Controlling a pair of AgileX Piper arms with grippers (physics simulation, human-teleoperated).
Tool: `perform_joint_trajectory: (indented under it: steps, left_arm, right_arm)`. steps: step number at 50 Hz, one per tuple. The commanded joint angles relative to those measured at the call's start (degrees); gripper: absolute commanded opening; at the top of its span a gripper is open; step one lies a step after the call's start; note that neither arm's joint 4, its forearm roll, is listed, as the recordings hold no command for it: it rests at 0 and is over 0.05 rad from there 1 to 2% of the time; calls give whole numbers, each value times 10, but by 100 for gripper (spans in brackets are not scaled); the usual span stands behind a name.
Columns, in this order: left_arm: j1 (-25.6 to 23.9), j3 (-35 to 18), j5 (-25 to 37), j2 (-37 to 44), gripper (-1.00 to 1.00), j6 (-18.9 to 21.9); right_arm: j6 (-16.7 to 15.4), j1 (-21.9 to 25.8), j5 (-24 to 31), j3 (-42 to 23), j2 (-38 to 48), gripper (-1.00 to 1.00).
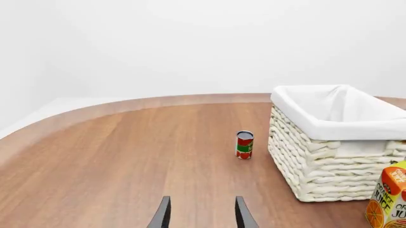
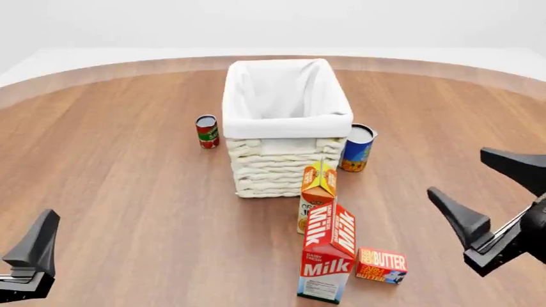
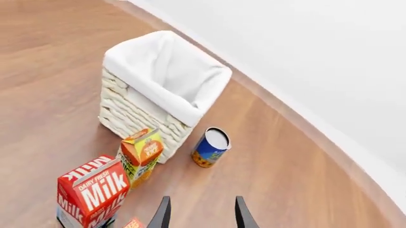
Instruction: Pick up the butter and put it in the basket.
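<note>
Butter, a small flat red-orange box point(image 2: 382, 265), lies on the wood-grain table point(image 2: 128, 192) in the front view, just right of the tall red-white milk carton point(image 2: 328, 261), near the open, empty right gripper point(image 2: 499, 195).

Left wrist view: the open left gripper point(image 1: 201, 213) faces bare table, with the white woven wicker basket point(image 1: 330, 166) off to the right.

Right wrist view: the butter's corner barely shows.
</note>
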Motion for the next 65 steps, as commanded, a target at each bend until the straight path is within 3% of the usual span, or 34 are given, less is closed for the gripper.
perform_joint_trajectory:
  steps: [1, 6, 12, 19, 25, 28, 33, 53, 57, 65]
  left_arm:
    - [0, 0, 0, 0, 100, 0]
    - [0, 0, 0, 0, 100, 0]
    - [0, 0, 0, 0, 100, 0]
    - [0, 0, 0, 0, 100, 0]
    - [0, 0, 0, 0, 100, 0]
    - [0, 0, 0, 0, 100, 0]
    - [0, 0, 0, 0, 100, 0]
    - [0, 0, 0, 0, 100, 0]
    - [0, 0, 0, 0, 100, 0]
    - [0, 0, 0, 0, 100, 0]
  right_arm:
    - [-102, 35, 58, -37, 64, 100]
    - [-92, 41, 71, -54, 91, 100]
    - [-140, 23, 49, -33, 131, 100]
    - [-200, 48, 46, 3, 145, 100]
    - [-207, 71, 77, -4, 147, 100]
    - [-239, 65, 90, 3, 148, 100]
    - [-265, 45, 91, 9, 152, 100]
    - [-285, 53, 84, 25, 207, 100]
    - [-251, 96, 116, 10, 208, 100]
    - [-234, 115, 133, 10, 223, 100]
